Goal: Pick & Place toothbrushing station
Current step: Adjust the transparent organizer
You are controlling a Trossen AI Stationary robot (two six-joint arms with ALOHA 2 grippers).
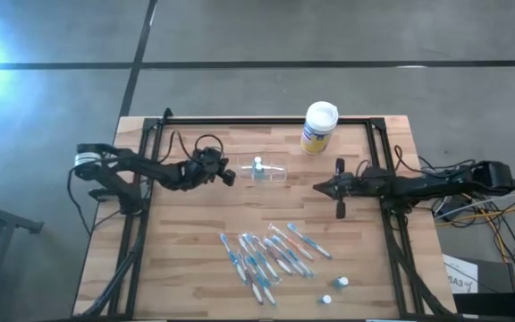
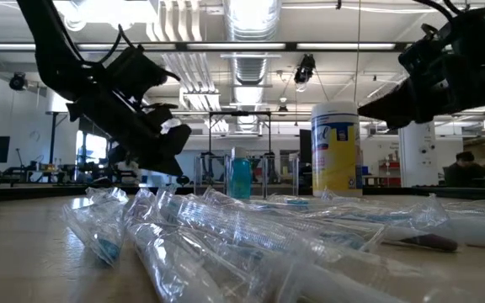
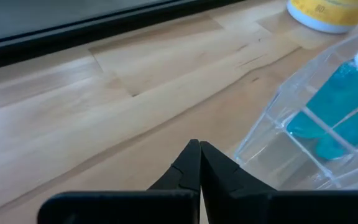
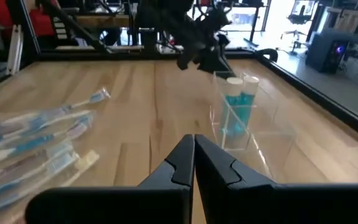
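Flanking the see-through cup (image 1: pixel 265 170) on the worktop (image 1: pixel 186 241), the left end effector (image 1: pixel 228 176) and right end effector (image 1: pixel 318 187) are both pressed together, empty.

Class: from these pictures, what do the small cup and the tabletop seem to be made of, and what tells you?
Cup: likely clear, glossy hard plastic; the blue item inside shows through its flat walls.
Tabletop: looks like light wood with a smooth finish; plank seams and grain show.

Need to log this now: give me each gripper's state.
Left gripper: closed, holding nothing, beside the clear cup.
Right gripper: closed, holding nothing.
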